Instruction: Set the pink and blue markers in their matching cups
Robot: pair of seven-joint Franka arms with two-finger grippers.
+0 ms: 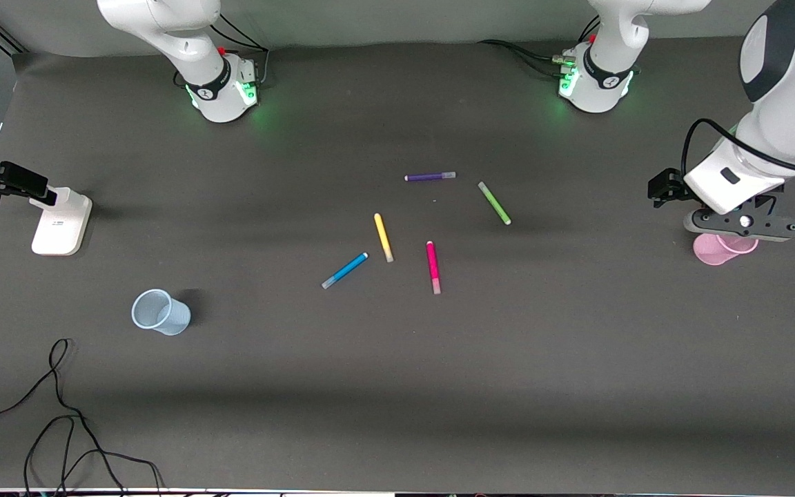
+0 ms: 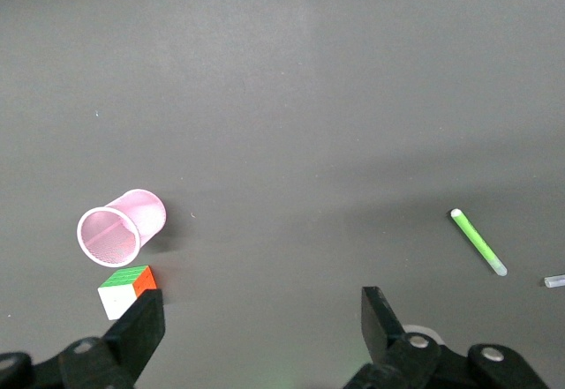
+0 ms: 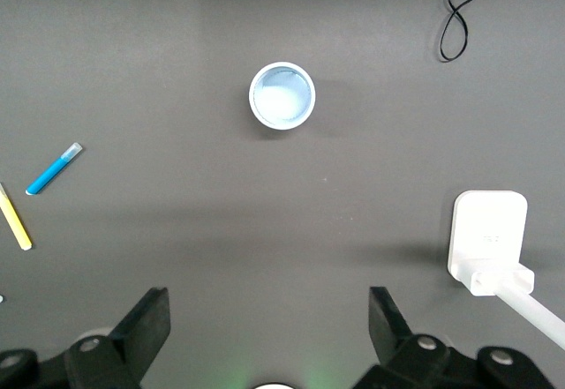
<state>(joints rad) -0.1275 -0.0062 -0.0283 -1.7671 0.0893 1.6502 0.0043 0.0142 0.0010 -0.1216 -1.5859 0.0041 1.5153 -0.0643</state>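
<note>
nothing picked yet; pink marker [image 1: 433, 266] and blue marker [image 1: 344, 270] lie flat mid-table, yellow marker [image 1: 383, 237] between them; blue cup [image 1: 160, 312] toward right arm's end, pink cup [image 1: 717, 249] under left gripper [image 2: 263, 317], jaws apart; right gripper [image 3: 269, 318] also spread, seen at left edge of front view; grasp each marker across its width, clear of the yellow.

A yellow marker [image 1: 383, 237], purple marker [image 1: 430, 177] and green marker [image 1: 494, 203] lie mid-table, a white stand [image 1: 61, 221] and loose black cable [image 1: 59, 414] sit toward the right arm's end, and what looks like a small colored cube [image 2: 126, 288] rests just beside the pink cup.
</note>
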